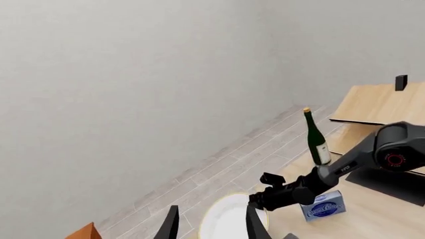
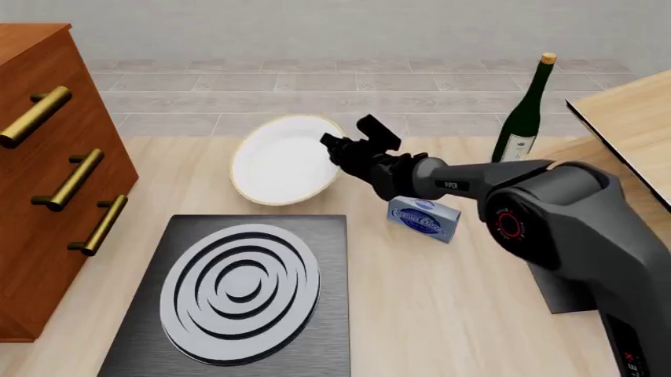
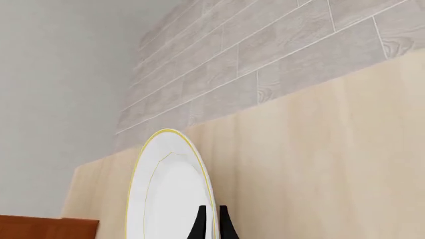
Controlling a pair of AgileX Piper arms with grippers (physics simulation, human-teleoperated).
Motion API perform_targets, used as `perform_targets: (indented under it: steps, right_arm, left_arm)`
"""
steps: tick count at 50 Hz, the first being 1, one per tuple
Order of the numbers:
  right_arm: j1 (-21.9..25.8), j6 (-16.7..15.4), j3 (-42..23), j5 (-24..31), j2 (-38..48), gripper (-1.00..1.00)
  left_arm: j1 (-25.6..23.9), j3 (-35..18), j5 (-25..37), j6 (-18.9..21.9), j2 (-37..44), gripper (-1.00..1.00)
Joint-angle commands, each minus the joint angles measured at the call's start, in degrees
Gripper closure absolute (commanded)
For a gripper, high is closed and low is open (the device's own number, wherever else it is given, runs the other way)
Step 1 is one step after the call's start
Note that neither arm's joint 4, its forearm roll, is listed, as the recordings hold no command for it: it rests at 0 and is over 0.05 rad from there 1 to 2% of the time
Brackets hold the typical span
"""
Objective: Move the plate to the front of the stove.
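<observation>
The white plate with its yellow rim is tilted up on edge over the table, just beyond the far edge of the stove. My right gripper is shut on the plate's right rim. In the right wrist view its fingertips pinch the rim of the plate. In the left wrist view my left gripper is open with nothing between its fingers. The plate and the right arm show beyond it. The left arm is out of the front view.
A green wine bottle stands at the back right, and a blue box lies under the right arm. A wooden drawer cabinet fills the left side. A wooden rack juts in at the right.
</observation>
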Motion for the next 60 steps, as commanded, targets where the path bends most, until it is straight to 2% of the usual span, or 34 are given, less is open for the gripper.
perform_targets:
  steps: [1, 27, 46, 47, 60]
  right_arm:
    - [-0.48, 0.12, -1.43, 0.63, 1.03, 1.00]
    - [-0.90, -0.19, -5.43, 3.49, 4.25, 1.00]
    - [-0.66, -0.38, -5.60, 3.47, 4.71, 1.00]
    - [-0.64, -0.33, -5.48, 3.40, 4.64, -1.00]
    - [-0.56, -0.74, -5.20, 3.59, 4.02, -1.00]
  left_arm:
    - [0.20, -0.44, 0.37, -0.15, 0.01, -1.00]
    - [0.67, -0.64, 0.92, -0.99, -0.42, -1.00]
    - [1.04, -0.62, 0.95, -1.09, -0.69, -1.00]
    - [1.03, -0.65, 0.97, -1.14, -0.71, -1.00]
    - [1.08, -0.67, 0.78, -1.07, -0.72, -1.00]
